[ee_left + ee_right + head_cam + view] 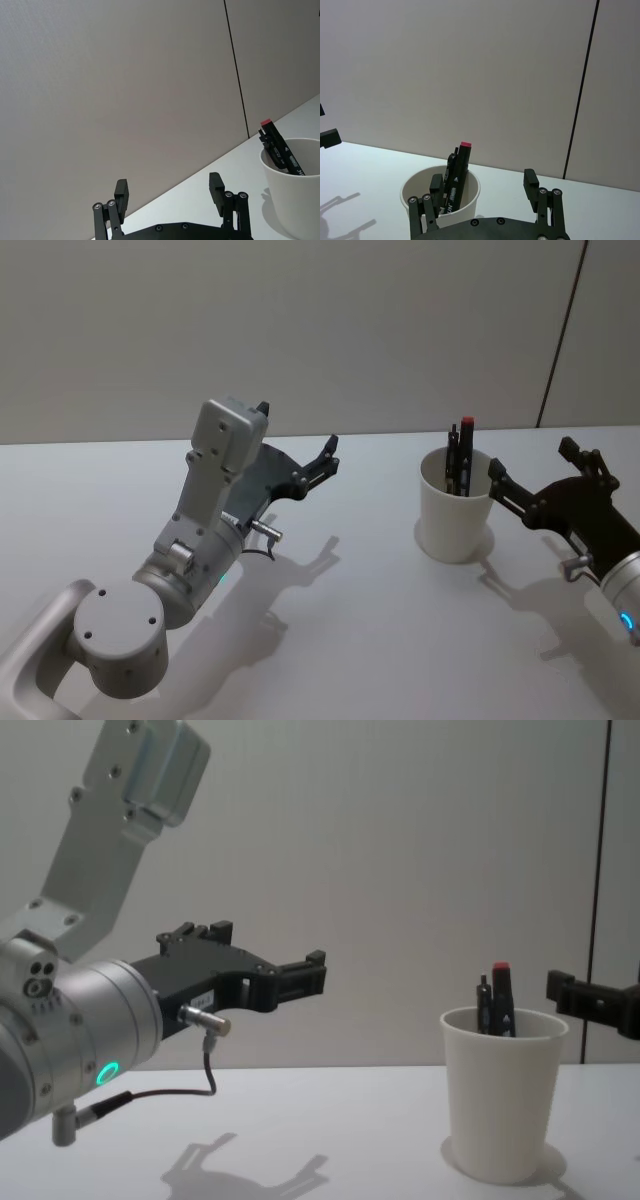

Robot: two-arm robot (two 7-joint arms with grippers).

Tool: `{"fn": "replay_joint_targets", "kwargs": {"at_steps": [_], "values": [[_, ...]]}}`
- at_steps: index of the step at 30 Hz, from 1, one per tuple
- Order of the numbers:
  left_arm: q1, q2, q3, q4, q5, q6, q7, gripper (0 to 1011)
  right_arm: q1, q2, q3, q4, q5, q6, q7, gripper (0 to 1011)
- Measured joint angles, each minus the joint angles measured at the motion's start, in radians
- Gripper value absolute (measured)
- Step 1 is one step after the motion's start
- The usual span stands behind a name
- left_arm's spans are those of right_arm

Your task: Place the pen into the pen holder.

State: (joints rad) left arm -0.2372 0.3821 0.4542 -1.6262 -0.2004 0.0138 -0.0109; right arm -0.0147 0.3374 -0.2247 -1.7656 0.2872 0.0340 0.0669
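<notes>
You are looking at a white table [330, 640] with the pen holder [455, 508], a white paper cup, standing upright toward its far right part, short of the far edge. Two dark pens lean inside it against the wall; the taller pen [466, 455] has a red cap and pokes above the rim, and a thinner black one [453, 460] sits just beside it. Their lower ends are hidden by the cup wall, so you cannot tell how they rest at the bottom.

Your right gripper [540, 476] hangs just beside the cup on its right, fingers spread and empty; in the right wrist view one finger [436, 187] overlaps the cup's near rim, and whether it touches is unclear. The arm behind it is cut off by the frame edge.

Your left gripper [295, 435] is raised above the table's left-middle, well apart from the cup, its fingers also spread wide with nothing between them. Much of it is hidden by its own grey wrist housing [225, 455] in the head view.
</notes>
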Motion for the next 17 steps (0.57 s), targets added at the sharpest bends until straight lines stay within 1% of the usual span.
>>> {"fn": "replay_joint_targets", "kwargs": {"at_steps": [17], "values": [[0.0,0.0,0.0,0.0,0.0,0.0,0.0,1001,0.0,0.0,-0.001,-0.001,0.0,0.0,0.0,1001]]}}
